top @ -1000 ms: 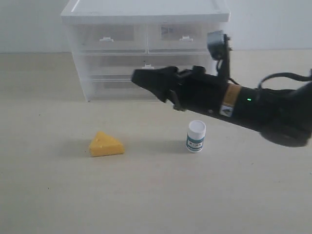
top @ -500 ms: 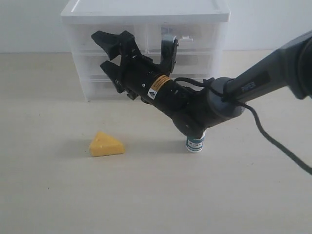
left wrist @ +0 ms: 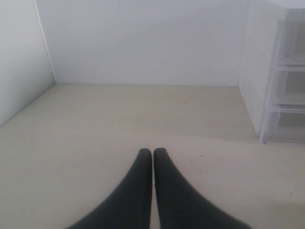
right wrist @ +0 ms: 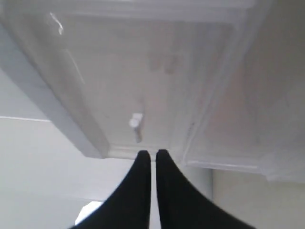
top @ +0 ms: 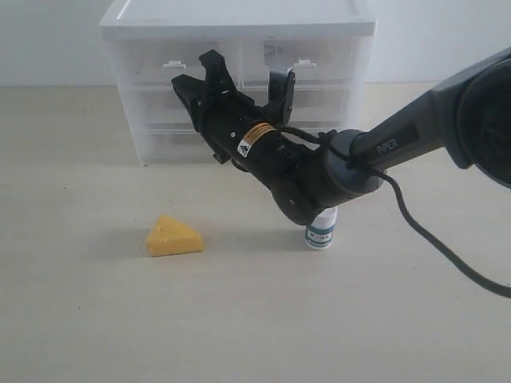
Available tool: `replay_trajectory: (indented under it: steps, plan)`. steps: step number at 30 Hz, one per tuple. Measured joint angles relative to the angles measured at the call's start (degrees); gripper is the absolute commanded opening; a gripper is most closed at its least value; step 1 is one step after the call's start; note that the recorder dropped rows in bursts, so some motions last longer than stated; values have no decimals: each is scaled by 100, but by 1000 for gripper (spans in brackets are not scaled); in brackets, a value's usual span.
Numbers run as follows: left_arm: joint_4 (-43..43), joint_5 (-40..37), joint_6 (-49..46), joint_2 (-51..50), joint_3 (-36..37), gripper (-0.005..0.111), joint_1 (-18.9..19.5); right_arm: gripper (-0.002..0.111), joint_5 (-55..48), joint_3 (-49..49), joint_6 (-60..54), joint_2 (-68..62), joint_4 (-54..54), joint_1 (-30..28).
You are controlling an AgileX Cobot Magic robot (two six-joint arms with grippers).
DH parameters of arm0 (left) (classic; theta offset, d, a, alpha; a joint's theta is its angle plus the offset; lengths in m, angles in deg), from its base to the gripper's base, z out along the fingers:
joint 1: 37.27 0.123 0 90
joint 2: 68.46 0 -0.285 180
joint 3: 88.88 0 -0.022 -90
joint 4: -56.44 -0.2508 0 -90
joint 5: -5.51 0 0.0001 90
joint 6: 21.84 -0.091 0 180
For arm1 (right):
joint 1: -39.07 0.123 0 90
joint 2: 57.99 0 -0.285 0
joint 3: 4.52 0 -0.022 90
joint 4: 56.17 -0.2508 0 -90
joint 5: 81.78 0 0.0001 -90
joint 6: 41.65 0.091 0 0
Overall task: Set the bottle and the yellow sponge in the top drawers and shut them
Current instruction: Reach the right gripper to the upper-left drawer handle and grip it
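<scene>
The sponge, at seven o'clock on the table, is showing yellow-orange. The table is showing a plain pale beige. The bottle is wearing a dark green-and-white label. At twelve o'clock the cabinet is showing white, its drawers translucent white. The right gripper is showing black, with a yellow-orange sticker on its body. The left gripper is showing black too.
</scene>
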Motion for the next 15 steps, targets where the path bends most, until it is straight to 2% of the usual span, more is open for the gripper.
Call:
replay_trajectory:
  steps: [2, 4, 9, 15]
  plan:
    - [0, 0, 0, 0, 0, 4, 0, 14, -257, 57, -9, 0, 0, 0]
    - [0, 0, 0, 0, 0, 4, 0, 32, -559, 201, 81, 0, 234, 0]
    - [0, 0, 0, 0, 0, 4, 0, 57, -613, 449, 330, 0, 704, 0]
    - [0, 0, 0, 0, 0, 4, 0, 57, -649, 447, 219, 0, 223, 0]
